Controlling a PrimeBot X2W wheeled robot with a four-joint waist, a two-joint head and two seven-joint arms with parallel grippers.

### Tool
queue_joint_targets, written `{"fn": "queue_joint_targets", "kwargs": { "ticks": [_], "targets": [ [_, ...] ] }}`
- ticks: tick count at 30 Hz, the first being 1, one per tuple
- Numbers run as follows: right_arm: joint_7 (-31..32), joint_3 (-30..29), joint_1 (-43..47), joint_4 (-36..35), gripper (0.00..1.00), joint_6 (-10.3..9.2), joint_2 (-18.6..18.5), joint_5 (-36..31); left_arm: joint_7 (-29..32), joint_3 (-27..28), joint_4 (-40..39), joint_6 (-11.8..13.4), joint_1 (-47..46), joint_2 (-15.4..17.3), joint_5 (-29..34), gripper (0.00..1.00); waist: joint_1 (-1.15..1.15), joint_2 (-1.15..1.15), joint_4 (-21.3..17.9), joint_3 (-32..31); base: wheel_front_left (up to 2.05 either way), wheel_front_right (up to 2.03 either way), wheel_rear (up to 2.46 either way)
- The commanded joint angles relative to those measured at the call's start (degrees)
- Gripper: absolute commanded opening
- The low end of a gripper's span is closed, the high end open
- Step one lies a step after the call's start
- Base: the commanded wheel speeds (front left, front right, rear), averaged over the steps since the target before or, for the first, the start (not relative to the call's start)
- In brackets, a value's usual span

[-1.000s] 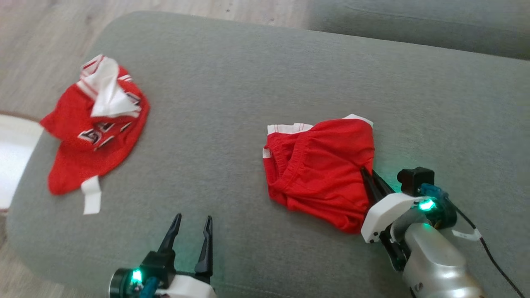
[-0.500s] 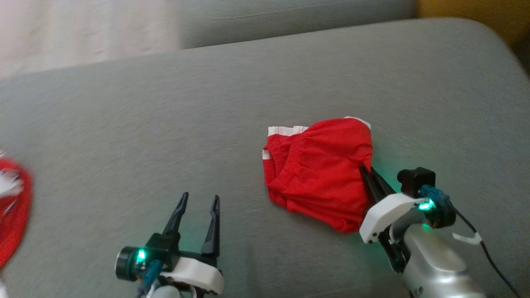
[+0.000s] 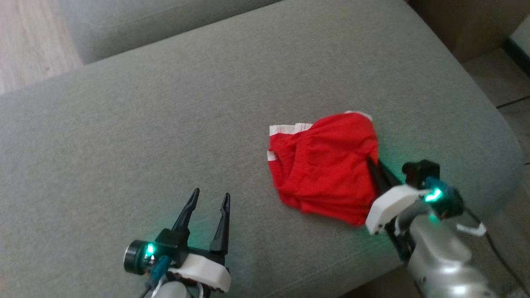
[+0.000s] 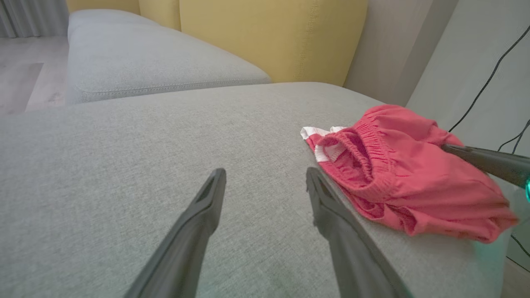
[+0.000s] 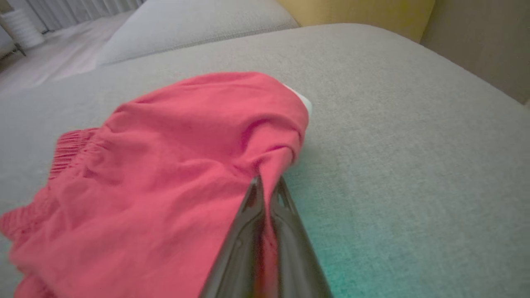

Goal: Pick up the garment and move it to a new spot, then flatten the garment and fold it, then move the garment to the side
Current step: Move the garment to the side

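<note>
One red garment [image 3: 325, 169] is seen bunched on the right part of a grey sofa cushion [image 3: 165, 103], near the cushion's right edge. Its right-hand fold is pinched by the right gripper [image 3: 369, 161], whose fingers are pressed together with red cloth caught between them. The left gripper [image 3: 211, 193] is held with its fingers spread apart over the cushion, to the garment's left and not touching it. A yellow backrest [image 4: 269, 37] is seen beyond the cushion.

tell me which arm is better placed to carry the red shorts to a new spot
Right. The right gripper is shut on the edge of the red shorts; the left gripper stands open, apart from them.
</note>
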Motion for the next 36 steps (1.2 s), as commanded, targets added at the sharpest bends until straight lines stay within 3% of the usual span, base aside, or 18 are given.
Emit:
{"fn": "queue_joint_targets", "kwargs": {
  "ticks": [1,4,13,18,20,21,25,28,33,36],
  "targets": [
    [-0.79,-0.35,-4.63,-0.93,0.00,0.11,-0.11,-2.30,-0.55,1.50,-1.31,-0.10,-2.16,0.21,0.12,1.00,-0.01,0.00,1.36,1.13,0.00,0.00,0.00],
    [-0.79,-4.11,-8.61,1.65,0.00,0.11,-2.21,-7.01,-0.55,1.62,-0.89,-0.42,-2.37,0.21,0.78,1.00,-0.01,0.00,3.36,2.28,0.00,0.00,0.00],
    [2.45,-17.23,-17.61,7.99,0.00,0.11,-14.28,-19.43,-0.55,3.39,-1.03,-1.22,-3.05,0.21,2.62,1.00,-0.01,0.00,8.52,5.64,0.00,0.00,0.00],
    [3.07,-24.63,-19.11,7.75,0.00,0.11,-17.11,-25.54,-0.55,4.17,-1.51,-1.40,-3.40,0.21,3.14,1.00,-0.01,0.00,9.21,6.73,0.00,0.00,0.00],
    [2.74,-27.04,-19.38,7.07,0.75,0.11,-17.02,-27.71,-0.55,4.50,-1.55,-1.43,-3.49,0.21,3.22,1.00,-0.01,0.00,9.17,6.91,0.00,0.00,0.00],
    [2.27,-28.13,-19.53,6.51,1.00,0.11,-16.79,-28.70,-0.55,4.65,-1.54,-1.41,-3.52,0.21,3.20,1.00,-0.01,0.00,9.12,6.94,0.00,0.00,0.00],
    [0.22,-31.85,-20.10,3.80,1.00,0.11,-14.92,-31.52,-0.55,5.34,-1.47,-1.13,-3.68,0.21,2.92,1.00,-0.01,0.00,9.03,6.36,0.00,0.00,0.00],
    [-0.63,-32.74,-20.15,1.46,1.00,0.11,-11.49,-31.65,-0.55,6.07,-1.79,-0.47,-3.50,0.21,2.54,1.00,-0.01,0.00,9.55,5.23,0.00,0.00,0.00],
    [-0.77,-29.27,-16.40,-8.13,1.00,0.11,-4.03,-27.27,-0.55,8.06,-2.53,0.99,-2.42,0.21,2.60,1.00,-0.01,0.00,11.66,2.51,0.00,0.00,0.00],
    [-0.78,-25.75,-11.83,-12.99,1.00,0.11,-1.56,-23.14,-0.55,9.96,-2.98,1.95,-1.48,0.21,3.06,1.00,-0.01,0.00,13.63,0.61,0.00,0.00,0.00]
  ]
}}
